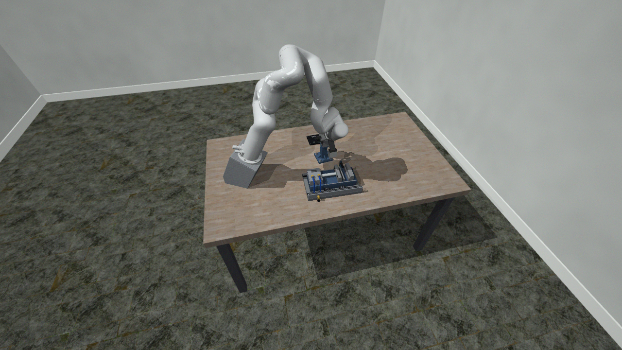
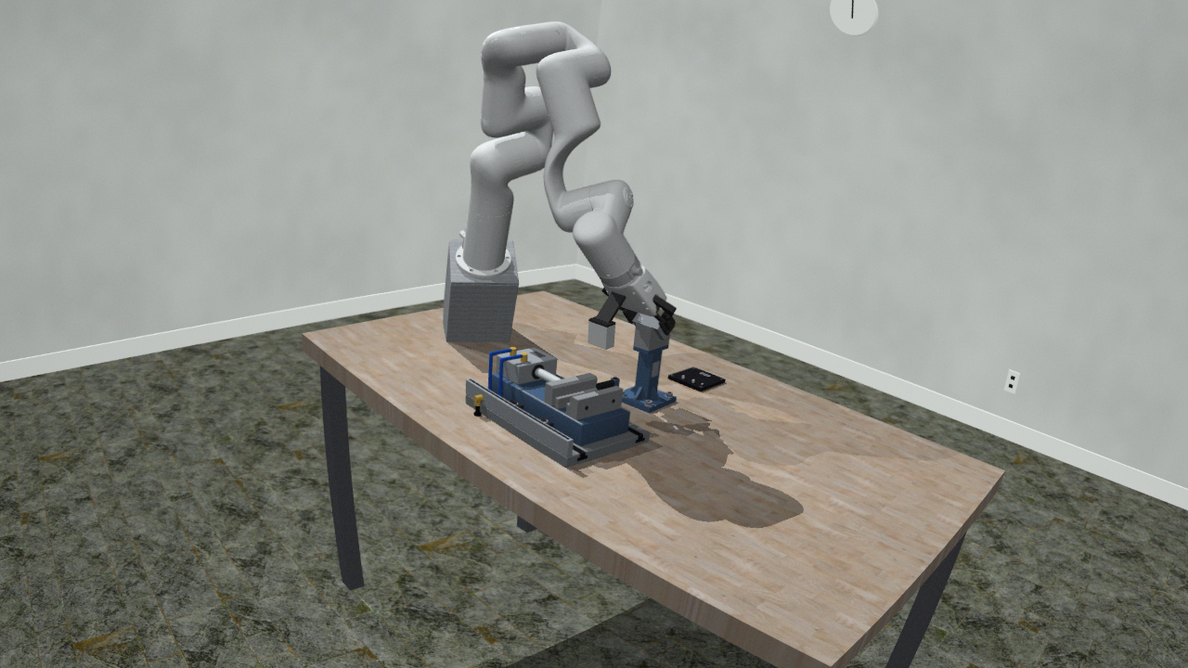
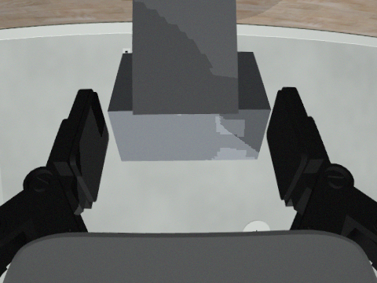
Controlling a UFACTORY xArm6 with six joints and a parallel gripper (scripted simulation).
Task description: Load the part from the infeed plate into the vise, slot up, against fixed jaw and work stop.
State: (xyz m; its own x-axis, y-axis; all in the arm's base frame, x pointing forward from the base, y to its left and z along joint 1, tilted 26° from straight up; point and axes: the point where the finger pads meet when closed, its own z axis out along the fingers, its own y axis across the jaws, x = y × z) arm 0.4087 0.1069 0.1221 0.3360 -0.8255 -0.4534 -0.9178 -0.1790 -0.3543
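Gripper (image 3: 188,154) fingers are standing apart, clear of the block (image 3: 188,128) lying between them on the V-block (image 2: 649,366); perched there, it is risking tipping if nudged.

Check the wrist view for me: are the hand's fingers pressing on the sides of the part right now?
No. Both fingers stand off the part, with a visible gap on each side, so the hand is open.
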